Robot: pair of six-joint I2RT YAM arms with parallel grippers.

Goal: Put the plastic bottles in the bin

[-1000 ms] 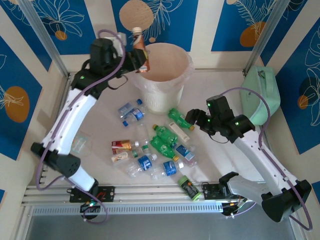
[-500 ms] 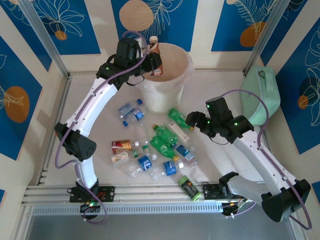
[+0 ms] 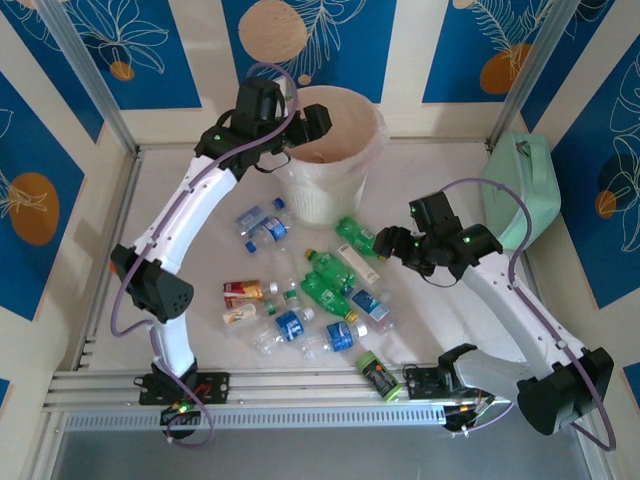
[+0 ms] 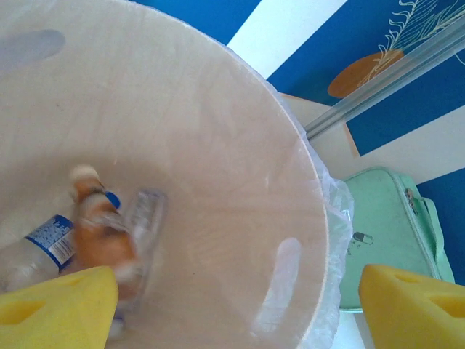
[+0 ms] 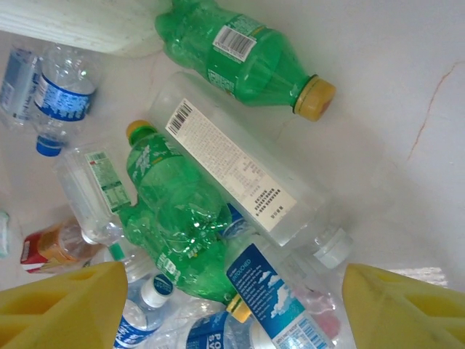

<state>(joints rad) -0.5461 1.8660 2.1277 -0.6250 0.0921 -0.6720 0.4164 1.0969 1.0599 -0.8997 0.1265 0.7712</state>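
1. Top view: my left claw (image 3: 314, 118) hangs over the bin (image 3: 372, 140) at the far side of the desk (image 3: 450, 170), fingers spread and empty. The bottles (image 3: 310, 290) not yet binned lie in a heap in front of the bin, between the arms. My right claw (image 3: 385, 243) hovers at the heap's right edge, so the right arm is much the nearer. Half a second ago the left claw gripped a red-labelled bottle above the rim; it has since let go.
2. Left wrist: the pads (image 4: 58, 305) stand wide apart, looking down into the bin (image 4: 218, 131). The red bottle (image 4: 102, 236), blurred and perhaps not at rest, is at the bottom beside a blue-labelled one (image 4: 45, 243).
3. Right wrist: the right claw (image 5: 236, 305) is released and empty. Just ahead of it a green bottle (image 5: 171, 211) and a clear bottle (image 5: 240, 178) lie touching, long axes slanting from upper left to lower right. I'd turn the wrist to square up before closing.
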